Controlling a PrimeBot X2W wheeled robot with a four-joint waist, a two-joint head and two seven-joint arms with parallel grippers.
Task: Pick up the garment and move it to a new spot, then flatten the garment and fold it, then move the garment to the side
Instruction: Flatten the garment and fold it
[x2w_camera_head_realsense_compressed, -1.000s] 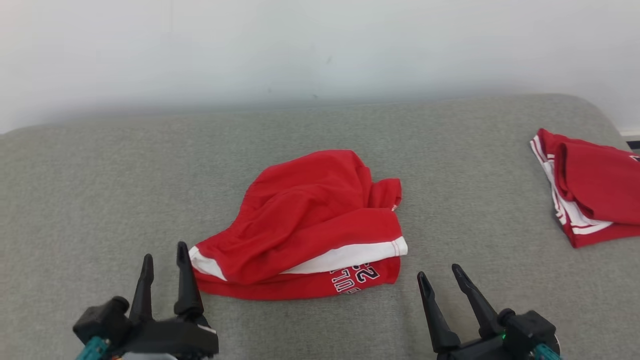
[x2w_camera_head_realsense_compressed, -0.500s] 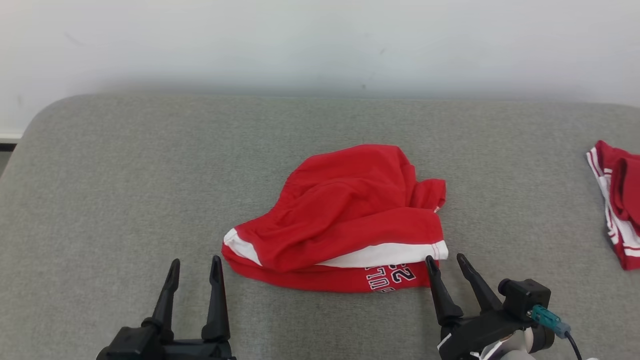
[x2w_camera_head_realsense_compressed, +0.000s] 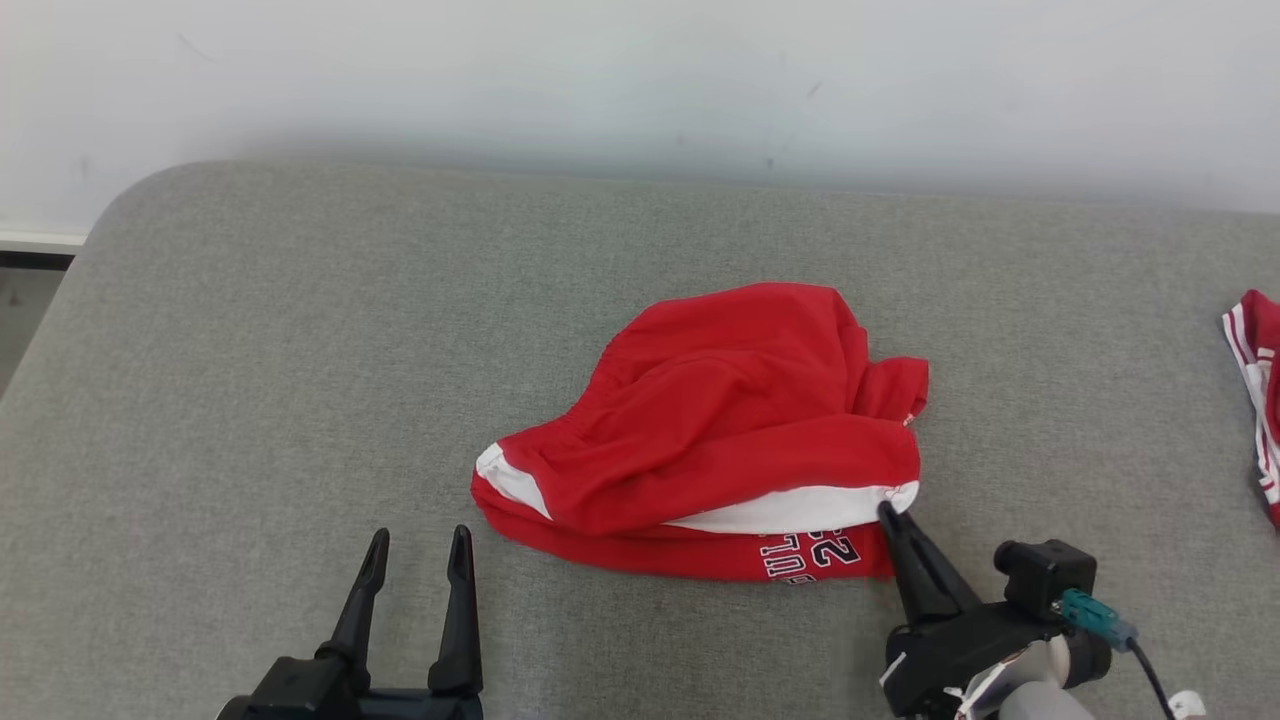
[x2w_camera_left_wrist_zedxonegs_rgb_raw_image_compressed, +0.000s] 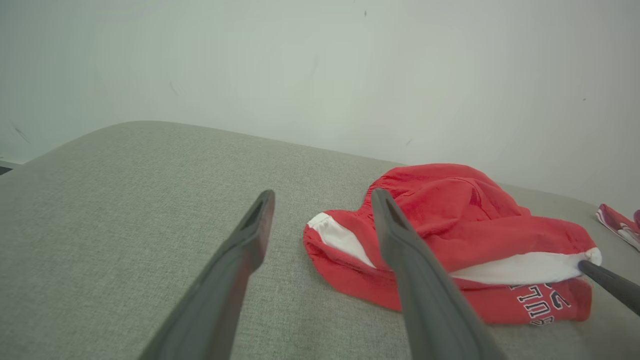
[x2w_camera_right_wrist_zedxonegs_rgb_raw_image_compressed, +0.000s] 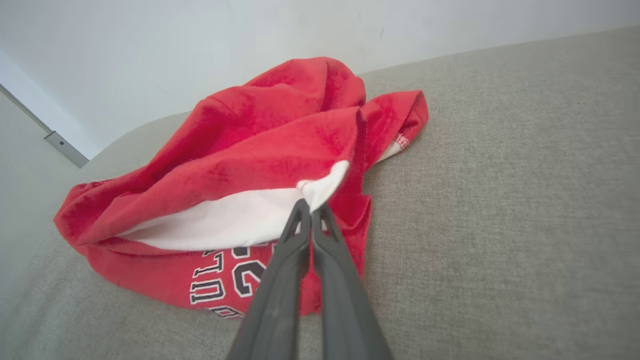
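The right tool (x2w_camera_head_realsense_compressed: 887, 512) has just snapped closed. A second ago its two fingers stood spread, short of the cloth; now they meet on the corner of the white band (x2w_camera_head_realsense_compressed: 800, 508) at about 4 o'clock on the garment (x2w_camera_head_realsense_compressed: 730, 440). The right wrist view shows the tips pinching a small tuck of white hem, so this looks like a grip on the fabric and not an empty close.

The garment itself has not moved. It lies crumpled in a red heap near the middle of the grey padded worktop (x2w_camera_head_realsense_compressed: 250, 400), with the lettered layer underneath along its 6 o'clock edge. Its apparent drift towards 3 o'clock in the head view comes from the camera turning, as does the slide of the second red garment (x2w_camera_head_realsense_compressed: 1255, 380) towards the frame edge at 3 o'clock.

The left tool (x2w_camera_head_realsense_compressed: 420, 535) stays open at about 7 o'clock from the heap, near its white-tipped end but not touching it.

The pick-up step is probably under way on one side. A single corner hold would likely let the heap unroll and dangle when lifted, so the left tool may need its own hold.
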